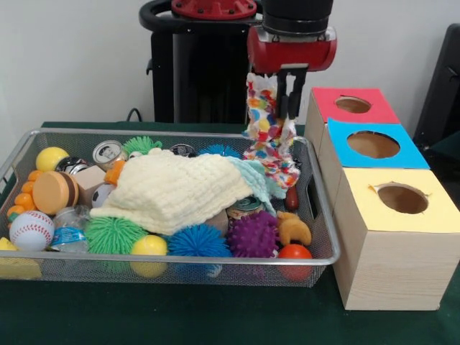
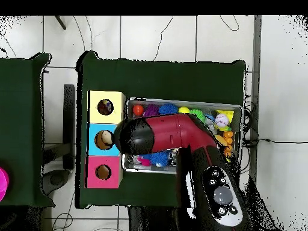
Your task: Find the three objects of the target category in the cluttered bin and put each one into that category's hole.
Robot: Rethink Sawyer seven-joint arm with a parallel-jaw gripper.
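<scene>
- Claw (image 1: 287,97) hung over the far right corner of the wire basket (image 1: 316,248), black fingers pinched on a multicoloured spotted cloth (image 1: 267,133).
- Cloth dangled from that grip, upper part lifted above the basket rim, lower end draped down onto the clutter near the pale mint cloth (image 1: 260,180).
- Cream knitted cloth (image 1: 176,190) lay spread across the middle of the basket, covering several items beneath.
- Along the near edge, from left: baseball (image 1: 31,230), green spiky ball (image 1: 115,235), yellow ball (image 1: 149,246), blue spiky ball (image 1: 199,241), purple spiky ball (image 1: 253,233), red-orange ball (image 1: 295,252).
- Small toy croissant (image 1: 294,228) sat just behind the red-orange ball.
- At the left end: another yellow ball (image 1: 52,158), a round wooden piece (image 1: 54,192), and a tin can (image 1: 108,152) near the far side.
- Three boxes stood in a row just right of the basket on the dark green counter (image 1: 215,316): red-topped box (image 1: 352,106) farthest, blue-topped box (image 1: 372,144) in the middle, yellow-topped box (image 1: 400,199) nearest, each with a round hole in its lid.
- In the overhead view, red arm (image 2: 180,135) stretched across the basket (image 2: 237,108), its black end covering the basket side next to the boxes; claw itself hidden beneath.
- From above, yellow box (image 2: 106,107), blue box (image 2: 95,139) and red box (image 2: 103,172) sat in line, touching one another beside the basket.
</scene>
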